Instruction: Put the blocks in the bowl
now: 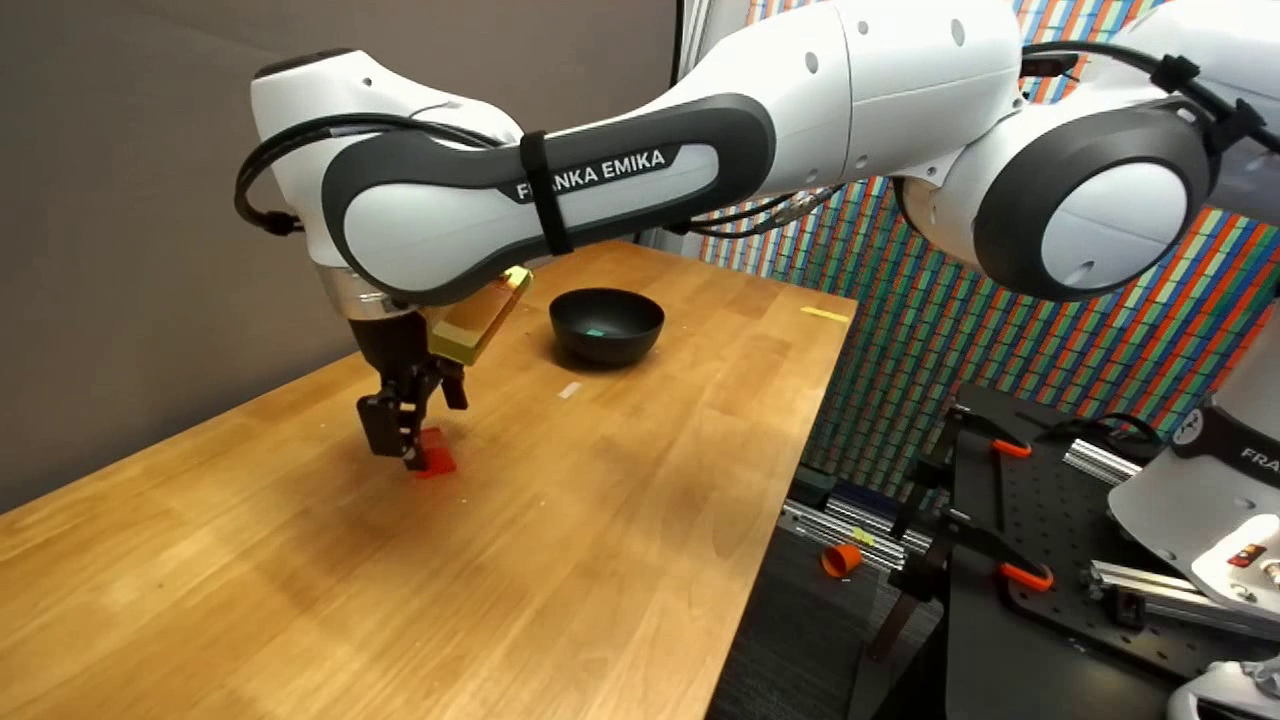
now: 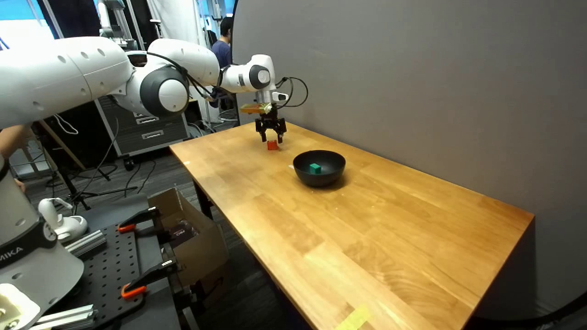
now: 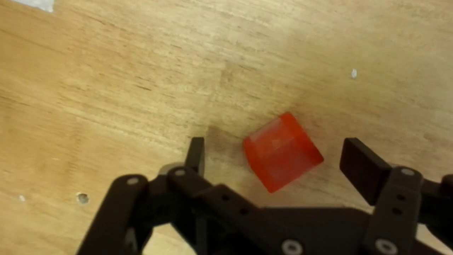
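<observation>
Jaws spread apart, the gripper [image 2: 272, 137] points downward with the red block [image 3: 283, 152] between its 2 fingers [image 3: 364, 171]. In the wrist view, the wooden table [image 3: 106, 88] shows on each side of the block, and neither finger touches it; the block lies turned at an angle to the fingers and appears closer to the finger at the right of that picture. How far the fingertips reach down beside the block cannot be told. The red block rests on the table. In both exterior views, the black bowl [image 2: 321, 181] stands upright on the same table, apart from gripper and red block; 1 green block [image 2: 315, 168] lies inside it. A pale strip [image 1: 569, 390] lies between the bowl and the red block. A yellow strip [image 1: 825, 313] lies near the table's edge. A gold-coloured piece [image 1: 478, 318] juts from the wrist of the arm [image 1: 430, 230]. A grey backdrop [image 2: 412, 91] runs along 1 long side of the table.
</observation>
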